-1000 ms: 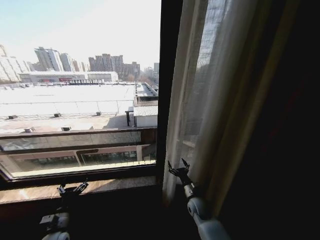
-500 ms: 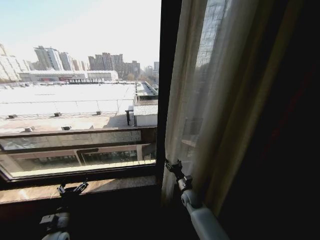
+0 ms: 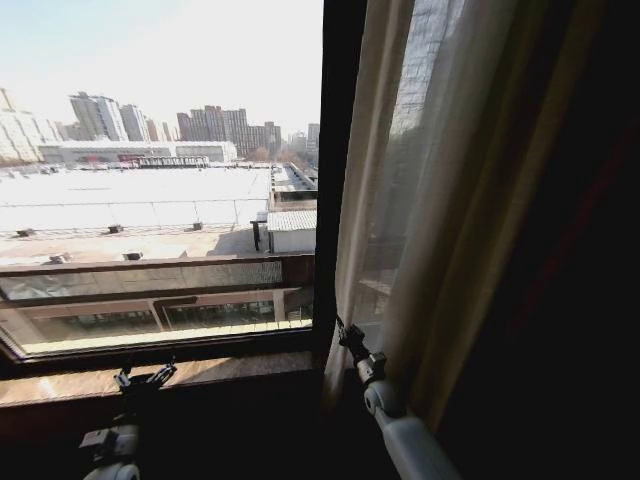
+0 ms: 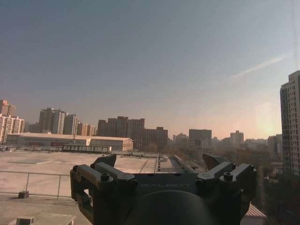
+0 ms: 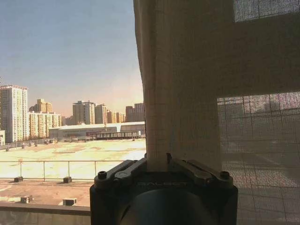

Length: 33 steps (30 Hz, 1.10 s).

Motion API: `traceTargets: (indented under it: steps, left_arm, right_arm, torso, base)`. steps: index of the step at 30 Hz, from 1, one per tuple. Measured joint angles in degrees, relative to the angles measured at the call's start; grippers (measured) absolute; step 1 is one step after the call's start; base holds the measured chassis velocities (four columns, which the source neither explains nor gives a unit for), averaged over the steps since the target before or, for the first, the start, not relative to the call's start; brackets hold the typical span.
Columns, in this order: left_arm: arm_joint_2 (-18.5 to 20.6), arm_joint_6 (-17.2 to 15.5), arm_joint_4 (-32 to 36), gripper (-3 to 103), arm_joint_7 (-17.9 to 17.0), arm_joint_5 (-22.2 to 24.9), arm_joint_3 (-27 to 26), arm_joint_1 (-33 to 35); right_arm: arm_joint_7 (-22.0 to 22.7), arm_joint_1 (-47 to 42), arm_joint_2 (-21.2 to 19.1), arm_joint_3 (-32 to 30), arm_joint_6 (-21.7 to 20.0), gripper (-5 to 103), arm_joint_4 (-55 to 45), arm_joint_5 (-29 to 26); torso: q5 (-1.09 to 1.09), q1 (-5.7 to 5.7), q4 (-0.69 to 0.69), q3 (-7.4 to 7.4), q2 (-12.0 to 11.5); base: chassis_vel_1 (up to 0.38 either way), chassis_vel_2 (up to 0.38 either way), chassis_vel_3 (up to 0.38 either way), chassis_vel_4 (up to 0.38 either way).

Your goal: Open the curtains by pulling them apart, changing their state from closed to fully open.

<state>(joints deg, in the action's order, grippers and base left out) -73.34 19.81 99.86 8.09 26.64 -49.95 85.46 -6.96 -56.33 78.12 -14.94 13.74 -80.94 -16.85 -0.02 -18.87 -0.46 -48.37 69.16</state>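
The sheer cream curtain (image 3: 430,200) hangs bunched in pleats on the right half of the window, and light passes through it. My right gripper (image 3: 347,333) is at the curtain's lower left edge. In the right wrist view the gripper (image 5: 157,164) is shut on a fold of the curtain (image 5: 197,70), and the fabric rises straight up from between its fingers. My left gripper (image 3: 143,377) is parked low over the window sill, open and holding nothing. In its own wrist view the left gripper (image 4: 159,161) faces the bare glass and the city outside.
The left pane is uncovered and shows rooftops and towers. A dark vertical window post (image 3: 335,150) stands just left of the curtain. A dark opaque drape (image 3: 580,250) covers the far right. The stone sill (image 3: 200,372) runs under the glass.
My right gripper went from open to shut on the curtain's lower edge. The edge has shifted slightly right with it. The left arm has not moved.
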Motion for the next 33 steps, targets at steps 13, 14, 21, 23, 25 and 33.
traceTargets:
  steps: [13, 14, 21, 23, 25, 33]
  left_arm:
    - [0.0, 0.0, 0.0, 100, 0.0, 0.0, 0.0, 0.0]
    - [0.0, 0.0, 0.0, 100, 0.0, 0.0, 0.0, 0.0]
    - [0.01, 0.0, 0.0, 100, 0.0, 0.0, 0.0, 0.0]
    - [0.01, 0.0, 0.0, 100, 0.0, 0.0, 0.0, 0.0]
    - [0.0, 0.0, 0.0, 100, 0.0, 0.0, 0.0, 0.0]
    - [0.0, 0.0, 0.0, 100, 0.0, 0.0, 0.0, 0.0]
  right_arm:
    - [-2.43, 0.74, 0.44, -0.92, -0.83, 0, 1.33, -1.08]
    - [-2.43, 0.8, 0.39, -0.95, -0.89, 0, 1.36, -1.15]
    - [-2.61, 0.96, 0.2, -1.22, -0.93, 0, 1.78, -1.3]
    - [-2.7, 0.98, 0.22, -1.26, -0.93, 0, 1.87, -1.32]
    - [-2.85, 1.06, 0.31, -1.27, -0.93, 0, 2.08, -1.33]
    - [-3.13, 1.29, 0.71, -1.25, -0.88, 0, 2.72, -1.3]
  torso:
    - [0.0, 0.0, 0.0, 0.0, 0.0]
    - [0.0, 0.0, 0.0, 0.0, 0.0]
    - [-0.01, 0.0, 0.0, 0.0, 0.0]
    - [0.0, 0.0, 0.0, 0.0, 0.0]
    - [0.0, -0.01, 0.0, 0.0, 0.0]
    - [0.0, -0.01, 0.0, 0.0, 0.0]
  base:
    - [-0.003, -0.002, 0.004, 0.002]
    - [-0.039, -0.032, 0.051, 0.051]
    - [-0.109, -0.099, 0.126, 0.108]
    - [-0.204, -0.192, 0.182, 0.199]
    - [-0.208, -0.235, 0.213, 0.22]
    - [-0.272, -0.276, 0.287, 0.277]
